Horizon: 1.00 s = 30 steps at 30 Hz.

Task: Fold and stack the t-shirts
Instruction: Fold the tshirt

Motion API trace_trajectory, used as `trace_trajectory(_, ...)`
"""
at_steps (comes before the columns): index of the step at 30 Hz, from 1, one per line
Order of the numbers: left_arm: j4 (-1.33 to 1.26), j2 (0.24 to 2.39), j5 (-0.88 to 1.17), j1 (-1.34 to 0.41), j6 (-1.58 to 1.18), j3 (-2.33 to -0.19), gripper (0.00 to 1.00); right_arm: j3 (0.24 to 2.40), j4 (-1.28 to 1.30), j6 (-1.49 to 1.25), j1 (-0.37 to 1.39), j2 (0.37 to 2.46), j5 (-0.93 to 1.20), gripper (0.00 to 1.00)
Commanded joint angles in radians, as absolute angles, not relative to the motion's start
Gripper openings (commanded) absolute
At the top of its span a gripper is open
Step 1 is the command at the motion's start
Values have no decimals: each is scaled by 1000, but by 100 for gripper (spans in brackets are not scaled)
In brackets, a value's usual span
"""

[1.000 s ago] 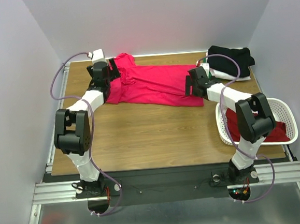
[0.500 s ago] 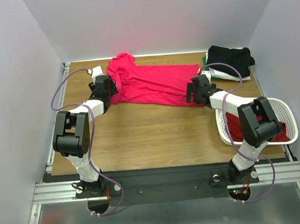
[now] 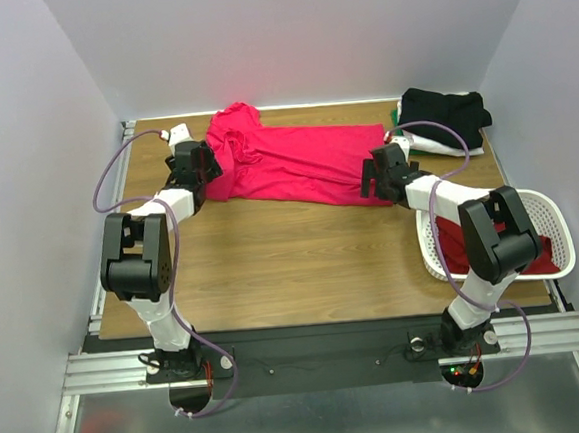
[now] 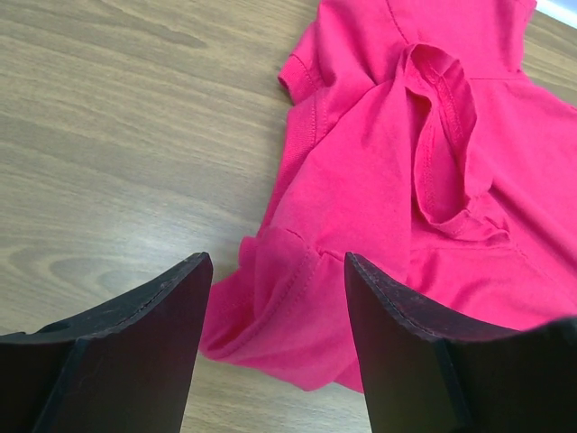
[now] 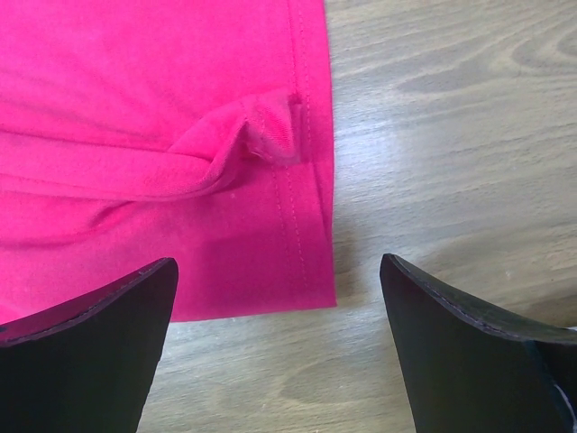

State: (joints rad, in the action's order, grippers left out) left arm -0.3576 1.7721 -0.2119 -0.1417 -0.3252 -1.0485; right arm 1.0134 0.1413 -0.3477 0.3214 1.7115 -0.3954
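Now lower down, the left tool (image 4: 277,262) gapes wide over the bright pink-red cloth t-shirt (image 4: 397,234); the right tool (image 5: 278,263) gapes wide at its hem corner.

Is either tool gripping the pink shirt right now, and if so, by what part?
Nothing is held. The left tool is open over the pink shirt's crumpled collar end, and the right tool is open over its hem corner.

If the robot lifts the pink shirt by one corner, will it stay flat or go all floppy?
Probably floppy: the pink shirt lies wrinkled, with a pucker near its edge. It is likely light, since it looks like thin cloth. If pushed across the table, it would probably bunch up rather than slide whole.
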Motion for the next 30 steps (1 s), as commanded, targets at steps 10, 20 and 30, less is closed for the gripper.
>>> trace_trajectory(10,-311,1818,-132,-132,-333,-1127,53,1008,91,-364,316,1703,-414,100)
trace_trajectory(20,-285,1836,-95,-132,-325,-1140,15,1025,87,-364,311,1752,-405,99)
trace_trajectory(30,-290,1753,-163,-117,-331,-1072,0,1042,89,-359,304,1795,-403,67)
